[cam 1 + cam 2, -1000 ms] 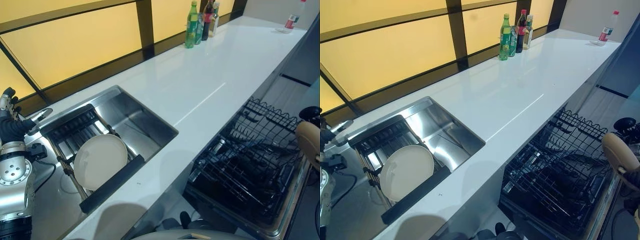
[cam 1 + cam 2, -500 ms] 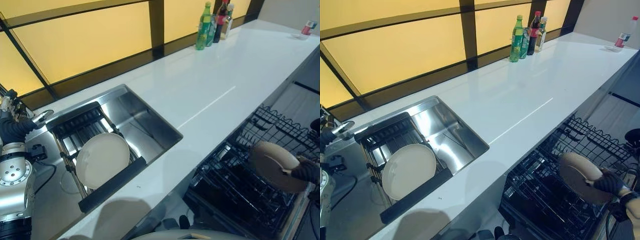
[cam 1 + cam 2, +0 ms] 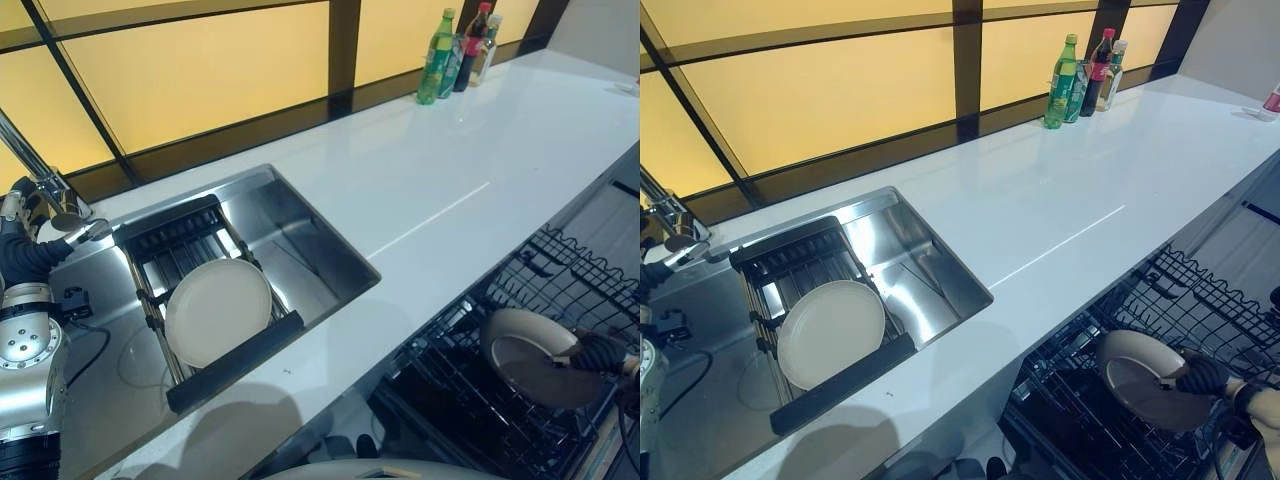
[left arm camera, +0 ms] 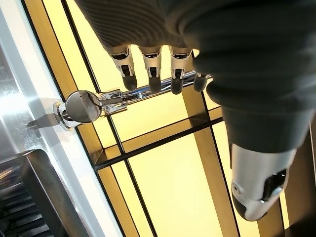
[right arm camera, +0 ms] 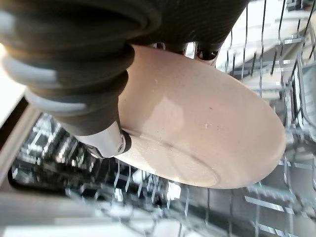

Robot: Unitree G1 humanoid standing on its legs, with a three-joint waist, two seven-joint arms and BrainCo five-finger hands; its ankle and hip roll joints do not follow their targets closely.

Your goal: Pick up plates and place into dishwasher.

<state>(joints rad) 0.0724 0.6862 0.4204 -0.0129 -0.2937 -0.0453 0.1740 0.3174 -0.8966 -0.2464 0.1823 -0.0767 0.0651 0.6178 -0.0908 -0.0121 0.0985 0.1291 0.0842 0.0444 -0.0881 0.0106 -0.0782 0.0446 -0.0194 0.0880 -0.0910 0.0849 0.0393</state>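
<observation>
Plate in hand: our right hand (image 3: 1205,376) has its fingers and thumb pinched on the rim of a cream plate (image 3: 1145,378), holding it tilted over the dishwasher rack (image 3: 560,290); we cannot tell if it touches the wires.
Plate waiting: a second plate (image 3: 217,310) leans in the drying rack (image 3: 180,245) over the sink (image 3: 300,250).
Left hand: our left hand (image 4: 153,69) hangs by the tap (image 4: 86,104), fingers relaxed, holding nothing.
Progress: we judge the first plate nearly placed but not released; the second is left to fetch.
Worktop: the worktop (image 3: 430,180) carries bottles (image 3: 455,55) at its far end.
</observation>
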